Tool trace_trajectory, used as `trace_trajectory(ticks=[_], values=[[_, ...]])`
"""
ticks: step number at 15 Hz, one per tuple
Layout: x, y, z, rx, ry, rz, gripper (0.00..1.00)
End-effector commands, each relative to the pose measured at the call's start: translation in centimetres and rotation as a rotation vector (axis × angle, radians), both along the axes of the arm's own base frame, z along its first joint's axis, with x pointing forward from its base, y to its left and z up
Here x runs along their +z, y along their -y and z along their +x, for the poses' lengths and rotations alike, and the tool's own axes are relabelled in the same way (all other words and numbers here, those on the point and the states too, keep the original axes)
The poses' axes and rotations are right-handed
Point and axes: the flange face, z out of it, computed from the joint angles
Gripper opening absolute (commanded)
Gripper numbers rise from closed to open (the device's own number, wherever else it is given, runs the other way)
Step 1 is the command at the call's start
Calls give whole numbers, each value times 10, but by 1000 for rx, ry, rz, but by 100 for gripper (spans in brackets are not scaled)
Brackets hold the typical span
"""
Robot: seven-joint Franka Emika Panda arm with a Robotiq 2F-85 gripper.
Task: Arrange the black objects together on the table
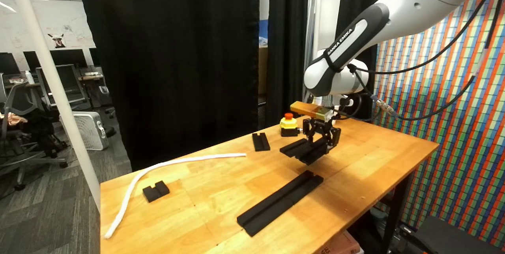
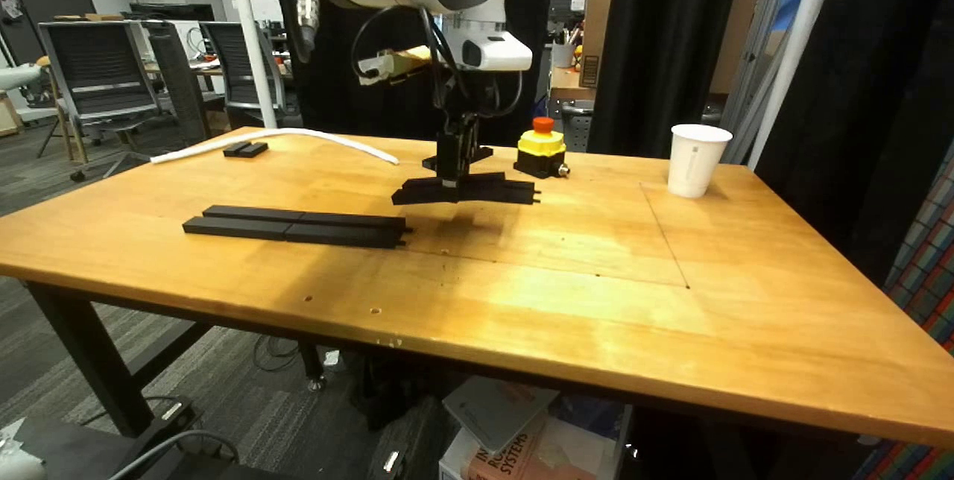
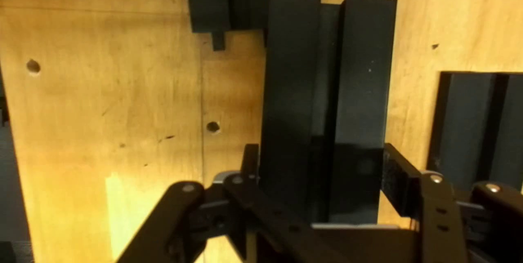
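Note:
My gripper (image 3: pixel 322 166) is shut on a black slab (image 3: pixel 363 71), one finger at each long side. It holds the slab (image 1: pixel 311 154) a little above the wooden table (image 1: pixel 205 191). Two slabs joined end to end form a black strip (image 1: pixel 280 202) on the table; its pegged end (image 3: pixel 208 5) shows at the top of the wrist view, left of the held slab. Another slab (image 1: pixel 292 148) lies beside the held one, partly hidden by it in an exterior view; a slab in the wrist view (image 3: pixel 470 128) is cut off at the right. One more slab (image 1: pixel 260 142) lies farther back.
A small black block (image 1: pixel 156 191) lies near a curved white strip (image 1: pixel 189 160) at the table's far end. A yellow and black emergency stop with a red button (image 2: pixel 542 144) stands behind the gripper. A white paper cup (image 2: pixel 695 159) stands on the table.

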Motion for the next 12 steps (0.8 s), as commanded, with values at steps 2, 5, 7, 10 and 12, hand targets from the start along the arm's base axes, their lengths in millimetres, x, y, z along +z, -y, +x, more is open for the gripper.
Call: trace_trajectory(ticks=[2, 5, 7, 10, 12], values=[[-2, 25, -28, 71, 12, -9, 47], [-11, 33, -32, 119, 4, -2, 47], [-15, 33, -32, 149, 6, 7, 47], [-16, 27, -27, 189, 23, 10, 47], [-18, 20, -25, 196, 36, 15, 47]])
